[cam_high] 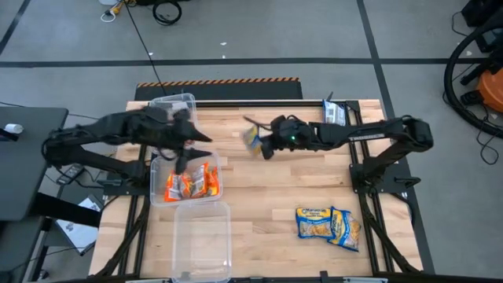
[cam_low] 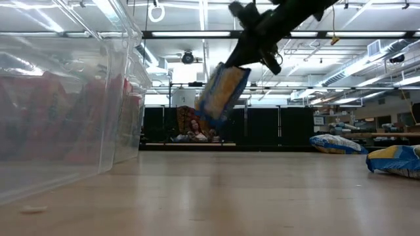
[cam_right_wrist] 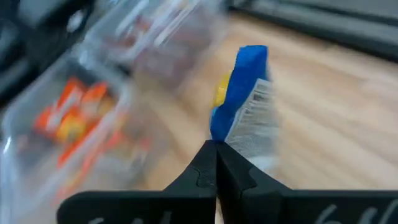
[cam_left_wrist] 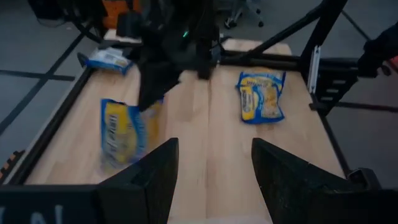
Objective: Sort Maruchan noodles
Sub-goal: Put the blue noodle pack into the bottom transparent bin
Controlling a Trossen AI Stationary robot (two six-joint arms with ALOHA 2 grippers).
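A blue-and-yellow Maruchan noodles packet (cam_low: 223, 92) hangs in the air over the middle of the table, with my right gripper (cam_right_wrist: 216, 155) shut on it. Two more blue-and-yellow packets (cam_high: 328, 224) lie flat at the near right, and another (cam_high: 334, 114) lies at the far right edge. Orange packets (cam_high: 191, 183) lie in the middle clear bin (cam_high: 157, 196). My left gripper (cam_left_wrist: 214, 146) hovers open above the bins at the left, with nothing between its fingers. My right gripper pinches the packet's crimped end seam (cam_right_wrist: 249, 127) between its two shut fingers. The fingers come slanting down from the table's right side. The packet hangs tilted below the fingers (cam_low: 252, 52), lifted clear of the table.
Three clear bins stand in a row at the left: a far one (cam_high: 174, 106), the middle one with orange packets, and a near one (cam_high: 201, 240) with nothing showing inside. Bare wood lies between the bins and the near-right packets.
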